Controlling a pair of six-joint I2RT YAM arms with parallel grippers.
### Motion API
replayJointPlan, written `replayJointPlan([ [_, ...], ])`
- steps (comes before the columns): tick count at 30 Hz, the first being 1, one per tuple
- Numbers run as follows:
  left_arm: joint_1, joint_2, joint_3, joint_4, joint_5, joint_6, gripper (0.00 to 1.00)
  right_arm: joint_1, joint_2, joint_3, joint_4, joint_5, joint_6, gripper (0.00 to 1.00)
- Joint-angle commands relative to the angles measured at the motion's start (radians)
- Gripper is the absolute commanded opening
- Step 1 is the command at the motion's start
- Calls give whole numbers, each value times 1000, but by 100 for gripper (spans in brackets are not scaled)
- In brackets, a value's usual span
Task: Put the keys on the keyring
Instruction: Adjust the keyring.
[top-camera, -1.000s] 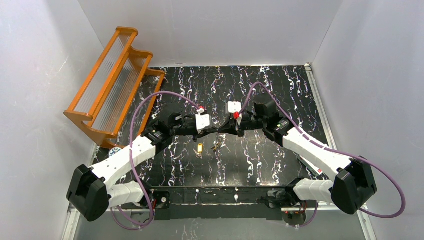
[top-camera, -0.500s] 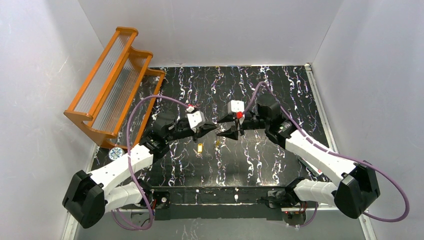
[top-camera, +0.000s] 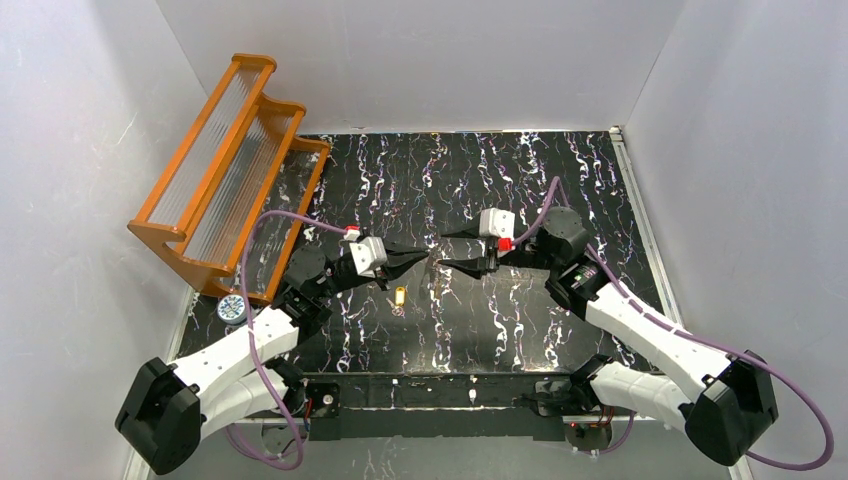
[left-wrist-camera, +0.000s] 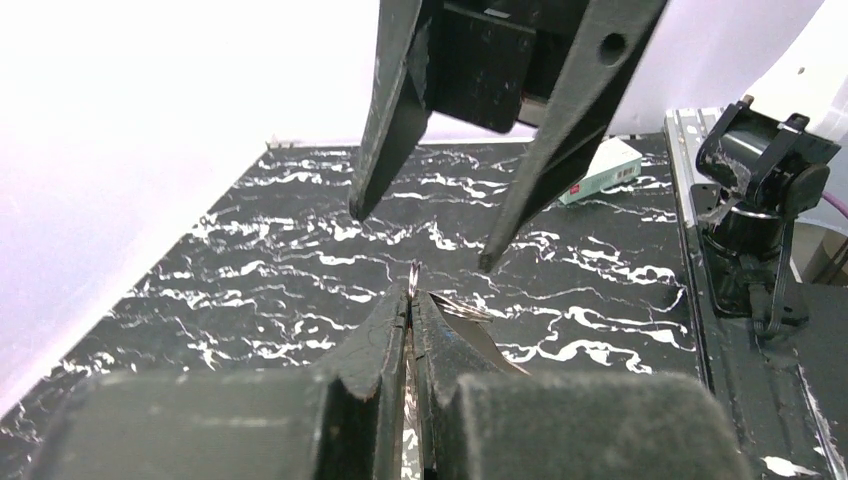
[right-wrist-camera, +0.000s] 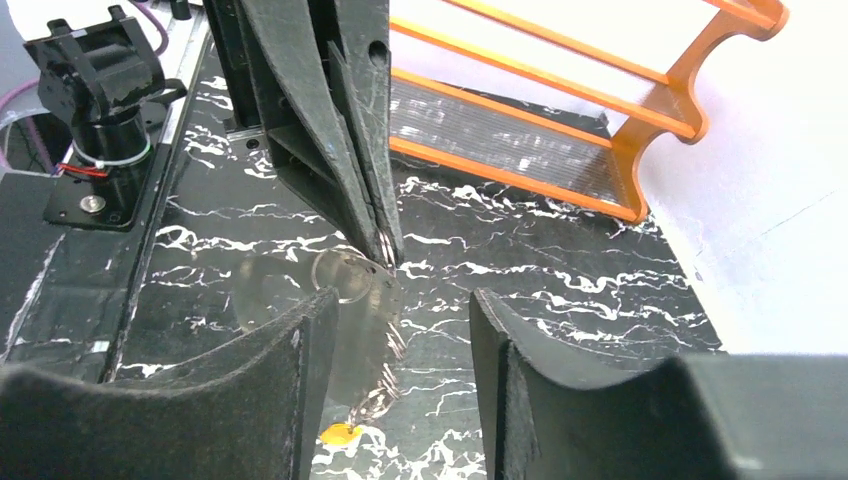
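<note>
The keyring (left-wrist-camera: 413, 277) is off the desk, nipped edge-on between the clenched fingers of the left gripper (top-camera: 424, 258), with a thin sliver of it poking out past the tips. I can count only one key (top-camera: 399, 295) for sure, a tiny yellow-headed thing lying on the desk just below that gripper; the second I cannot make out. Facing it, the right gripper (top-camera: 442, 250) has its two fingers spread apart around nothing, tips just short of the ring. The desk (top-camera: 520, 190) is black with white veining. One orange rack (top-camera: 225, 165) leans at its left edge, a small round disc (top-camera: 232, 307) near the rack's foot, and plain white walls (top-camera: 420, 60) close it in.
</note>
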Motion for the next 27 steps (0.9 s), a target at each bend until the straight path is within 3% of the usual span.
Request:
replayJointPlan([
  [1,-4,-41,-6,128,30,-1,0,2,-3,-2,110,-13,32,53],
  [4,-3,-40,-6,133,41,-2,0,2,15,5,155,-52,66,38],
  [12,-4,-35,0,141,53,-10,0,2,70,22,222,-115,132,31],
  [18,-4,-31,0,141,60,-18,0,2,84,31,238,-124,151,10],
  [22,-4,-23,4,141,89,-25,0,2,94,35,231,-141,158,1],
  [27,-3,-26,-11,141,84,-21,0,2,98,51,170,-142,139,1],
])
